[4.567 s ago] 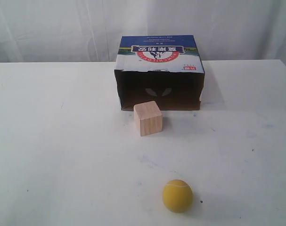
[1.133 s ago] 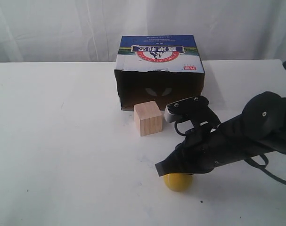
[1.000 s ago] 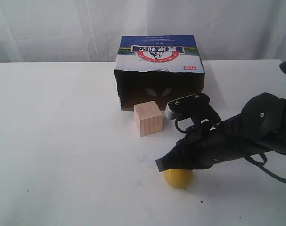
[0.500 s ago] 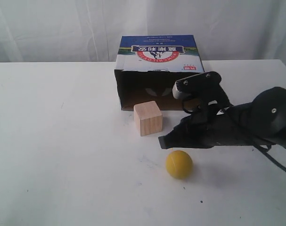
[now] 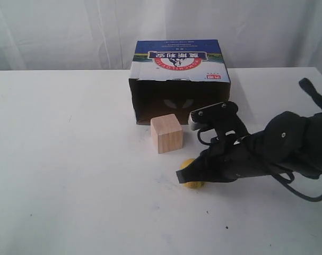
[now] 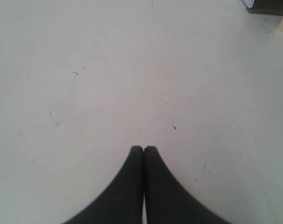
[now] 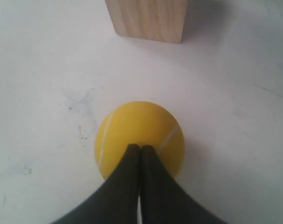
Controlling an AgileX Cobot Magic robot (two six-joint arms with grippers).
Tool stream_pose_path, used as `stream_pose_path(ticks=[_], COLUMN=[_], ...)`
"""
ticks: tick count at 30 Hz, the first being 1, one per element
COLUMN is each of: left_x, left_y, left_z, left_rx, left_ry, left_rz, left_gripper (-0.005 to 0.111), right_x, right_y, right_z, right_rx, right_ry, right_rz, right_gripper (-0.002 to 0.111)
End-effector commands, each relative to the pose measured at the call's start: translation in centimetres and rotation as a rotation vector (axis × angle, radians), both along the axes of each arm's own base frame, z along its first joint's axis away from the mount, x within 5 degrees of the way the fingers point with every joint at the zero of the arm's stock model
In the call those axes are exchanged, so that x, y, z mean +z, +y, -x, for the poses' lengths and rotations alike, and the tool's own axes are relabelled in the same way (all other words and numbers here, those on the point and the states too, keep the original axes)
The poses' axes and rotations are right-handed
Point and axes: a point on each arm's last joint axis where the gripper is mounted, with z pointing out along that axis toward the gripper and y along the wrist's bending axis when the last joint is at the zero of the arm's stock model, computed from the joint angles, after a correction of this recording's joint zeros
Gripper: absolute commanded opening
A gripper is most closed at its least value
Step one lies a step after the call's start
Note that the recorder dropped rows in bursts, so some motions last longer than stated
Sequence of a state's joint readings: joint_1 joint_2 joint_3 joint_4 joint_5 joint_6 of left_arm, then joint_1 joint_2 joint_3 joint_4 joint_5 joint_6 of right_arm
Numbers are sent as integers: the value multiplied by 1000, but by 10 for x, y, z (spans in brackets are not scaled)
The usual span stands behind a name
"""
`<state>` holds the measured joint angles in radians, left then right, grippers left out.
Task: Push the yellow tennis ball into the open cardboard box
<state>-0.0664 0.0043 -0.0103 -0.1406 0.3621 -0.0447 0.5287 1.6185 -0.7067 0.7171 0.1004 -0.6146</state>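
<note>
Since the left gripper [image 6: 143,150] shows only in its own wrist view, its place in the scene cannot be fixed; fingers pressed fully together, nothing between them, bare white table [image 5: 70,159] beneath. Exterior view, left half: table only. Near centre: pale wooden cube [image 5: 166,133], upright, just in front of the open cardboard box [image 5: 179,79], which sits at roughly 12 o'clock from the cube with its dark mouth facing 6 o'clock; cube and box appear slightly apart, though the gap is hard to judge. Blue-and-white printed top of box faces up, red-and-white logo visible. Yellow tennis ball [image 5: 192,184] on the table at about 5 o'clock from the cube, near it but not touching, outside the box and partly hidden behind the black fingers. Right gripper [image 5: 181,175] reaches in from the 3 o'clock side, arm low over the table. Right wrist view: fingers closed tight against each other, their tips resting on the ball [image 7: 139,126], white seam visible on either side; the ball is touched, not grasped. Cube [image 7: 148,18] lies beyond the ball in that view.
</note>
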Motion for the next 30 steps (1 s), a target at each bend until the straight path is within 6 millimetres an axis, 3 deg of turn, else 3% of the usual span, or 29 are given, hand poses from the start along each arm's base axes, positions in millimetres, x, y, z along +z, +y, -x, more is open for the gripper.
stream_pose_path(ticks=[1, 15, 23, 30], left_x=[-6, -6, -6, -6], left_y=[-2, -2, -2, -2], left_z=[3, 3, 3, 3], left_rx=[-16, -16, -16, -16], left_ry=[53, 53, 53, 53], left_rz=[13, 13, 13, 13], left_gripper=[0, 0, 0, 0], right_x=[-8, 3, 33, 15], right_y=[0, -6, -8, -5], right_z=[-6, -21, -14, -13], right_rx=[-20, -100, -99, -90], right_ry=[-30, -218, -273, -174], right_rz=[25, 42, -23, -13], right_gripper=[0, 0, 0, 0])
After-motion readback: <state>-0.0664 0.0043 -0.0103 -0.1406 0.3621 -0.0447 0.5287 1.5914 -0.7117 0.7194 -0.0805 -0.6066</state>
